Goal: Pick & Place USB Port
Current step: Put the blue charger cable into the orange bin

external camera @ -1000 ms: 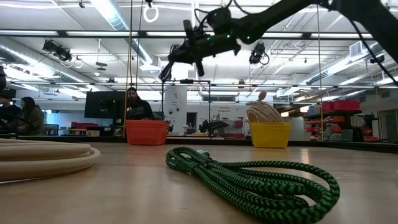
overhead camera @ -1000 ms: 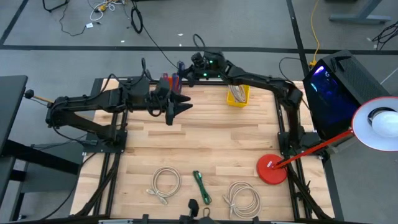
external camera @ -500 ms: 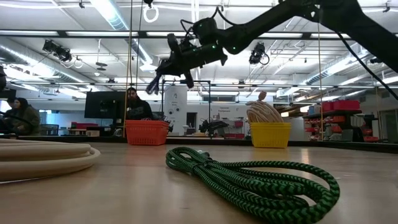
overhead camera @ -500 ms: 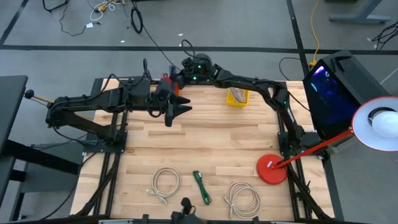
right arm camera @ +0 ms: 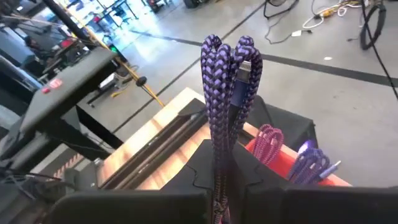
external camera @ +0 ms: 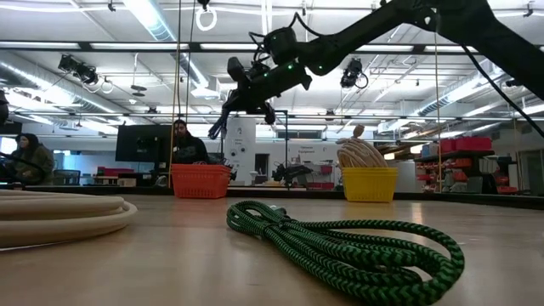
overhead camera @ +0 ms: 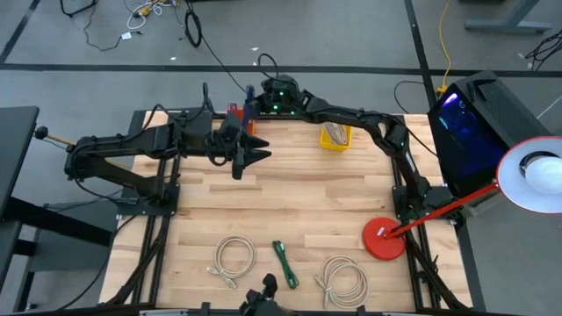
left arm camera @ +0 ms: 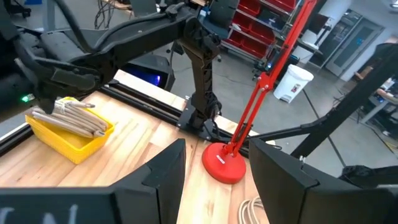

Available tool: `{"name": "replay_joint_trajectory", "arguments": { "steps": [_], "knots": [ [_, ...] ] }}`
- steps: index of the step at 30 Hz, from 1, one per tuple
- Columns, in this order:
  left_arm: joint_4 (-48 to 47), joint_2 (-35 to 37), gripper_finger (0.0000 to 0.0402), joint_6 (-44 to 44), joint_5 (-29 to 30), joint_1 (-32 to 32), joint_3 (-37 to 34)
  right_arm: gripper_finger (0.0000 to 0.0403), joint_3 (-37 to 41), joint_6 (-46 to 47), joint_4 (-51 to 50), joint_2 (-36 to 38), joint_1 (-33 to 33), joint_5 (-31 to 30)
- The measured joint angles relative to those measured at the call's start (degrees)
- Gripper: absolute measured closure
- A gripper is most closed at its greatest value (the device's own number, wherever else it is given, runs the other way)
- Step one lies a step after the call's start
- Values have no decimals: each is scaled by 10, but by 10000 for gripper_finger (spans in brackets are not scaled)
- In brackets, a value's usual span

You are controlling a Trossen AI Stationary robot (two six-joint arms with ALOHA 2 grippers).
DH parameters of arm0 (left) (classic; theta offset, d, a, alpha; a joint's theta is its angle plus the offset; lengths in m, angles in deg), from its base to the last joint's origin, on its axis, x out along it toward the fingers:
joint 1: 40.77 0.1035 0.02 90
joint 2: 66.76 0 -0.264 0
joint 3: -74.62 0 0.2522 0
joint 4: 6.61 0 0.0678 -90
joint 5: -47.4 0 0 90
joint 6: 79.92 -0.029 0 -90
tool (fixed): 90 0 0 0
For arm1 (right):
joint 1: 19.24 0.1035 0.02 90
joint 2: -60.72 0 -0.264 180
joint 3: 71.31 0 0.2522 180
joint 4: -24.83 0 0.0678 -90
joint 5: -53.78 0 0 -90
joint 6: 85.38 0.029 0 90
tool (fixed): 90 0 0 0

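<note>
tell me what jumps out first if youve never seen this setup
The right gripper, up over the table's far edge by the red basket, is shut on a folded purple braided cable. In the low view a green braided cable lies coiled in the foreground. A red desk lamp stands near the right edge, and the left gripper hangs open well away from it.

left hand (overhead camera: 255, 154) open; right hand (overhead camera: 248, 93) clamped, raised
</note>
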Motion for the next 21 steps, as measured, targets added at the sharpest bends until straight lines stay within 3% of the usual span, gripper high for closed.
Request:
{"name": "replay_joint_trajectory", "arguments": {
  "steps": [11, 21],
  "knots": [
    [0, 0, 220, 8, -15, -4, 0, 393, -26, 21, 19, -57, 35, 1],
    [-5, 0, 220, 10, -24, -23, 0, 393, -72, -36, -22, -72, 27, -53]
  ]
}}
